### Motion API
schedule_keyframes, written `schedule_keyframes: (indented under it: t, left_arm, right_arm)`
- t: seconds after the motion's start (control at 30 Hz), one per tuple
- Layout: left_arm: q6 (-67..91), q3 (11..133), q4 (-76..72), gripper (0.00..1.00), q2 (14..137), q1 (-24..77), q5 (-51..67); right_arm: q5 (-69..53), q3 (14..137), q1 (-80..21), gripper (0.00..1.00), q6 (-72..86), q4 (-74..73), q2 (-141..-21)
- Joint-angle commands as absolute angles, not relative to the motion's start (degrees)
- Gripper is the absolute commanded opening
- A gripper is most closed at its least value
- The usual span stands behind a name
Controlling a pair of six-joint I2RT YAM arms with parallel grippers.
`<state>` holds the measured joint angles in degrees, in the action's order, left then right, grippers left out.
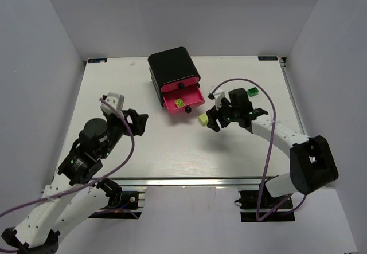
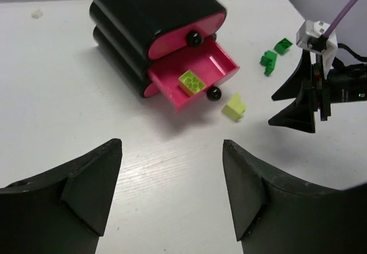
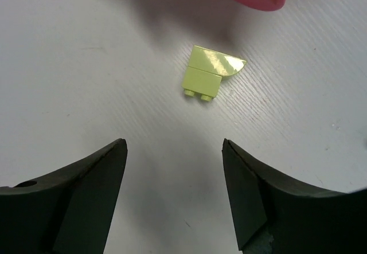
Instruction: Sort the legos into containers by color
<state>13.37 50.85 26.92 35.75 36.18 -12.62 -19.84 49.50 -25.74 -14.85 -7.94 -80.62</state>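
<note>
The black cabinet [image 1: 172,67] stands at the back middle with one pink drawer [image 1: 194,100] pulled open; a yellow-green brick [image 1: 179,102] lies in it. A pale yellow brick [image 1: 203,118] lies on the table just right of the drawer, and it also shows in the right wrist view [image 3: 205,77]. My right gripper [image 1: 211,120] is open and empty, just right of that brick, apart from it [image 3: 174,144]. Two green bricks [image 1: 252,92] lie behind the right arm. My left gripper [image 1: 141,123] is open and empty, left of the drawer [image 2: 172,145].
The open drawer's black knob [image 2: 213,93] sticks out toward the pale yellow brick [image 2: 234,106]. The green bricks [image 2: 268,59] lie right of the cabinet [image 2: 149,13]. A small white scrap [image 1: 132,63] sits near the table's back edge. White walls stand on three sides.
</note>
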Motion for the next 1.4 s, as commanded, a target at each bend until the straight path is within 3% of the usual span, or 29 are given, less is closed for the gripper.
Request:
schedule_keyframes:
  t: [0.0, 0.13, 0.53, 1.17, 1.37]
  left_arm:
    - [15.29, 43.53, 31.46, 0.81, 33.06, 35.95, -15.90]
    - [16.35, 37.19, 29.37, 0.82, 26.21, 35.95, -15.82]
    - [16.26, 38.06, 30.23, 0.84, 23.46, 36.56, -14.68]
    - [16.35, 37.79, 29.97, 0.84, 22.76, 36.56, -14.50]
    - [16.35, 37.62, 29.53, 0.84, 22.94, 36.56, -14.06]
  right_arm:
    - [-7.39, 53.08, -28.56, 0.74, -11.17, -6.07, -84.44]
    - [2.68, 52.65, -32.33, 0.79, -8.44, -1.86, -88.06]
    - [4.22, 58.26, -34.54, 0.80, -6.34, 0.79, -97.29]
    - [-1.14, 61.35, -33.75, 0.62, -0.97, -2.81, -103.09]
    - [-2.11, 60.91, -33.66, 0.40, -1.49, -3.52, -103.80]
